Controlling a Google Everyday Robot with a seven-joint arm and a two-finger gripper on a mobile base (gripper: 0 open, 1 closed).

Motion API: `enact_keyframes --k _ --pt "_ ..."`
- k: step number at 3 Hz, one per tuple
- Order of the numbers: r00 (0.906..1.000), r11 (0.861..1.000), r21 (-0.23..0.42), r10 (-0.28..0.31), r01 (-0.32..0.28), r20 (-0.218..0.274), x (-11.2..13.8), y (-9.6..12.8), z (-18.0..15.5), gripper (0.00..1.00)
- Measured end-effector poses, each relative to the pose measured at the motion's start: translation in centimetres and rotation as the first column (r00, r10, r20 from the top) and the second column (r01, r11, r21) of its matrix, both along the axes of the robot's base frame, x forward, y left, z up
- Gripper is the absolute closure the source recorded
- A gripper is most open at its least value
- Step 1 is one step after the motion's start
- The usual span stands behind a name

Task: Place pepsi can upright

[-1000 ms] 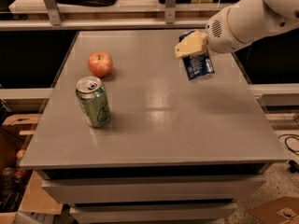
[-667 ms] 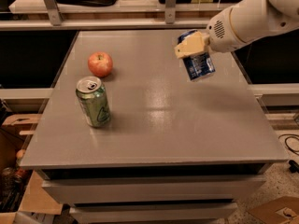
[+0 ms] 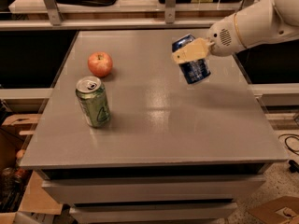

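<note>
The pepsi can is dark blue with white markings. It hangs in the air above the right part of the grey table, clearly tilted. My gripper comes in from the right on a white arm and is shut on the can's upper part. One tan finger crosses the front of the can; the other finger is hidden behind it.
A green can stands upright on the left of the table. A red apple lies behind it. A counter with metal posts runs along the far side. Cardboard boxes sit on the floor at left.
The gripper has carried the pepsi can a little to the left, over the table. The green can and the apple have not moved.
</note>
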State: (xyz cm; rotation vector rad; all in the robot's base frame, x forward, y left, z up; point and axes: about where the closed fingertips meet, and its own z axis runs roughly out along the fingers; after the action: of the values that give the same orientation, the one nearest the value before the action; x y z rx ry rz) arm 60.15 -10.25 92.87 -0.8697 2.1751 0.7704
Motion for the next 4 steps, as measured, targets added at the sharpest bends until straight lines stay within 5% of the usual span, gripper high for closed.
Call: enact_keyframes --k 1,2,4 --pt "0.9884 0.987 0.079 0.136 -0.141 0.068 -0.8 0.8 -0.8 1.0" --pt "0.9673 0.955 0.176 0.22 -0.24 0.126 -1.6 1.5 -0.8 1.0" --pt "0.921 0.854 0.351 0.325 -0.383 0.215 -3.5 3.0 0.3 1.0"
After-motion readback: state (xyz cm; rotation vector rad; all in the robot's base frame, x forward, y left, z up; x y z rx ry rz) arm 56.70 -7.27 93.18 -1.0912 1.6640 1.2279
